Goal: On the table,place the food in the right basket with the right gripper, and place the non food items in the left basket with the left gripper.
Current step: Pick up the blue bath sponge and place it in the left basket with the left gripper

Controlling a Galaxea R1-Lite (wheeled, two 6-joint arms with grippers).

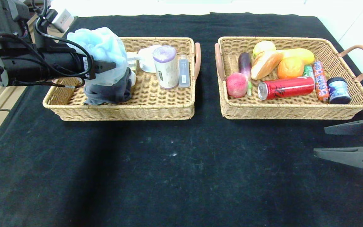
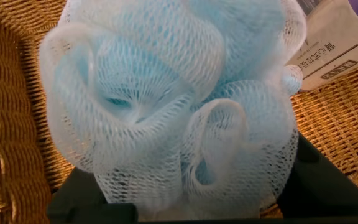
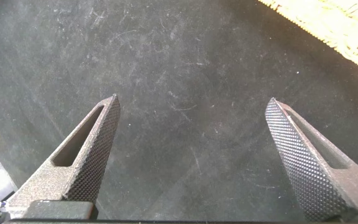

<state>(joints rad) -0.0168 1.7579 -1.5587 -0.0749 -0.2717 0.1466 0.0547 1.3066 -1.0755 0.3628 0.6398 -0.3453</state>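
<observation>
A pale blue mesh bath puff [image 1: 102, 53] sits in the left basket [image 1: 121, 110] on a dark grey cloth [image 1: 109, 91]. My left gripper [image 1: 112, 67] reaches over the basket's near left part. In the left wrist view the bath puff [image 2: 173, 99] fills the space between the widely spread fingers [image 2: 79, 199] of the left gripper [image 2: 191, 180], which is open. The right basket [image 1: 295, 113] holds a peach [image 1: 236, 84], eggplant [image 1: 245, 63], bread [image 1: 265, 64], orange [image 1: 290, 67] and red can [image 1: 287, 87]. My right gripper [image 1: 320, 140] is open and empty over the black cloth at the right edge, also seen as the right gripper [image 3: 191, 102].
In the left basket also stand a purple-lidded canister [image 1: 165, 67], a grey stick [image 1: 184, 72] and a white item [image 1: 146, 60]. A candy tube [image 1: 320, 80] and a blue jar [image 1: 338, 90] lie in the right basket. Black cloth [image 1: 175, 164] covers the table in front of both baskets.
</observation>
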